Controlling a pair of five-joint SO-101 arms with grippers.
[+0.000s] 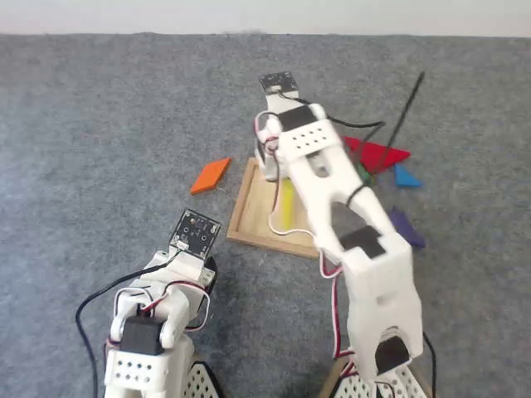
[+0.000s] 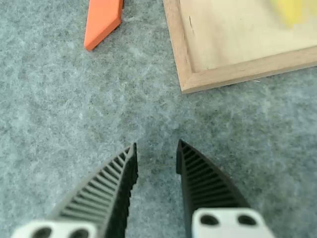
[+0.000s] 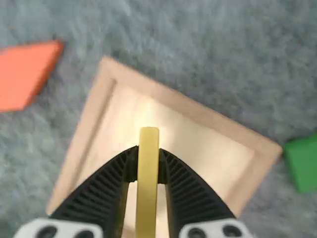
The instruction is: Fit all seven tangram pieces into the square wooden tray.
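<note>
1. By my reading this is the placing step. The right gripper [image 3: 147, 151] is clamped on the yellow piece [image 3: 148, 136], which stands on edge with a finger pressed to each flat face, right over the tray [image 3: 86, 126]
2. The yellow piece hangs above the tray's inside, closer to the middle than to any wall, with bare wood around it. I cannot tell whether it touches the floor
3. The next move, I'd say, is to lower it, tip it flat and release it snug against a wall or corner, so the rest have room
4. Mind the edges. A raised rim runs all round the tray, and an on-edge piece could catch it or fall the wrong way, so a low, gentle release looks wise
5. The left gripper [image 2: 156, 148] hangs over the carpet [image 1: 99, 124] just short of the tray's near corner, fingers a little apart and nothing between them
6. The orange piece [image 2: 102, 20] lies flat on the carpet on the left arm's side of the tray, apart from the rim. I judge that an open approach
7. Across the tray, the green piece [image 3: 302, 163] sits just beside a corner. The red piece [image 1: 377, 153], blue piece [image 1: 405, 176] and purple piece [image 1: 406, 225] lie close together near it
8. For room to move, the carpet is wide open on the left, while the right side is crowded and picks there will likely need care not to nudge neighbours
</note>
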